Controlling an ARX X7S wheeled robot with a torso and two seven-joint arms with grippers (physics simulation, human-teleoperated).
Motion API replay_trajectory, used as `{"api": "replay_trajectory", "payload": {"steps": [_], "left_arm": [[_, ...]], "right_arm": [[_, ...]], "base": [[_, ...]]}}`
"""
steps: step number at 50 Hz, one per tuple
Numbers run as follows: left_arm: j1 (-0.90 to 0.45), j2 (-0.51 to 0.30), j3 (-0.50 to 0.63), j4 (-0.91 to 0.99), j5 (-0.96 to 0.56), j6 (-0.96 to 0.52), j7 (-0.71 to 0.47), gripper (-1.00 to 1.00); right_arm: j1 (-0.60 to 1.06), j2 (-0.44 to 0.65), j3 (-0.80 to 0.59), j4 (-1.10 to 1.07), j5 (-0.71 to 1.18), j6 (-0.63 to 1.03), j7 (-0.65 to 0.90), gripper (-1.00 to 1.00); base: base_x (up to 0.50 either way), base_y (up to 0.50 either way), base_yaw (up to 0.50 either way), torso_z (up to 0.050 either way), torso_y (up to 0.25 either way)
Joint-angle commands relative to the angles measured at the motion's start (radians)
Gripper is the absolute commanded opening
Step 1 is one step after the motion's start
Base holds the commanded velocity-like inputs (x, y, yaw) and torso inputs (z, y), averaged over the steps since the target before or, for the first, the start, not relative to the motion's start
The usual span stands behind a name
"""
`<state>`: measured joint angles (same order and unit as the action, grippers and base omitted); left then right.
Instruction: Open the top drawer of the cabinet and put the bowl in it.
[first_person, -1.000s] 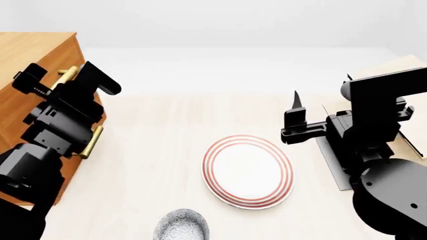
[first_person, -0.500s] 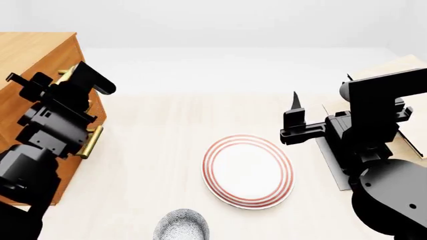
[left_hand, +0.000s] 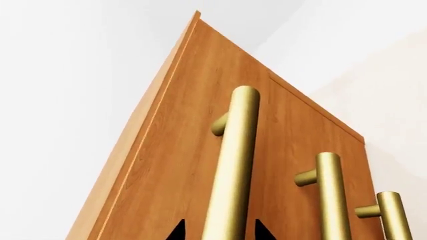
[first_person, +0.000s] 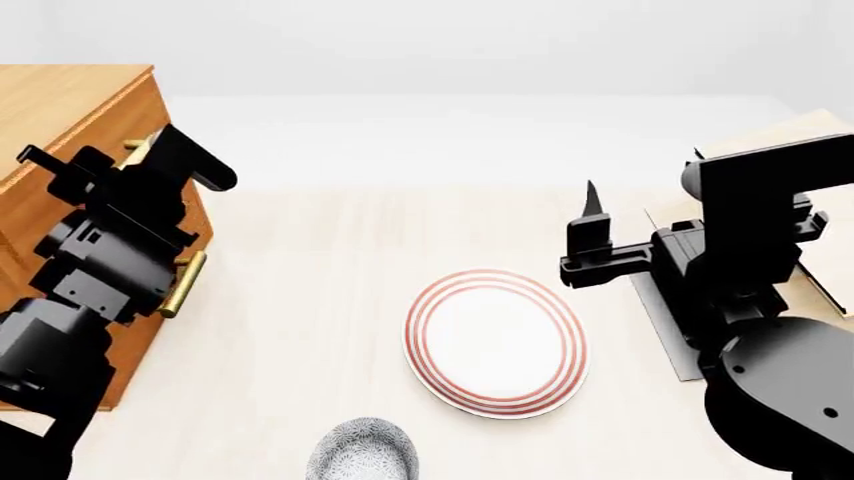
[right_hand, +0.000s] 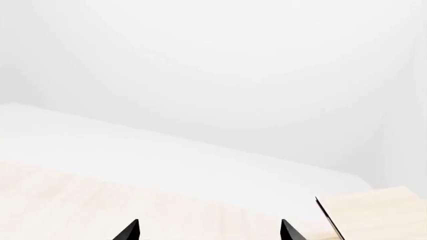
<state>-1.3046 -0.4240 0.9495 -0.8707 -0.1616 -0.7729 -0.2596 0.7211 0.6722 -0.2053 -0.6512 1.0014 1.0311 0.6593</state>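
Observation:
The orange-brown cabinet (first_person: 60, 110) stands at the left of the head view. In the left wrist view the top drawer (left_hand: 173, 170) is closed, its front flush with the cabinet face. Its brass bar handle (left_hand: 235, 150) runs between the two black fingertips of my left gripper (left_hand: 220, 231). That gripper is open, with a gap on each side of the bar. The speckled grey-blue bowl (first_person: 362, 450) sits at the bottom edge of the head view, partly cut off. My right gripper (right_hand: 209, 232) is open and holds nothing above the tabletop, right of the plate.
A white plate with red rings (first_person: 497, 341) lies in the middle of the pale table (first_person: 307, 300). A pale plank rack (first_person: 787, 140) stands at the right behind my right arm (first_person: 734, 260). The two lower drawer handles (left_hand: 331, 195) show beyond the top one.
My left arm has shifted slightly left, closer to the cabinet front. The right arm, plate and bowl have not moved.

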Motion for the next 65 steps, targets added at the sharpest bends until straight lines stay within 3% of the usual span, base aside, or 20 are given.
{"api": "replay_trajectory", "payload": {"steps": [1, 65], "left_arm": [[0.029, 0.000, -0.025, 0.094, -0.028, -0.015, 0.014, -1.00], [0.180, 0.000, 0.027, 0.410, -0.051, -0.042, 0.022, -1.00]], "right_arm": [[0.002, 0.002, 0.001, -0.002, 0.005, -0.001, 0.004, 1.00], [-0.019, 0.011, -0.011, 0.006, -0.001, -0.034, 0.003, 1.00]], "base": [[0.00, 0.00, 0.00, 0.000, 0.000], [0.00, 0.00, 0.00, 0.000, 0.000]]}}
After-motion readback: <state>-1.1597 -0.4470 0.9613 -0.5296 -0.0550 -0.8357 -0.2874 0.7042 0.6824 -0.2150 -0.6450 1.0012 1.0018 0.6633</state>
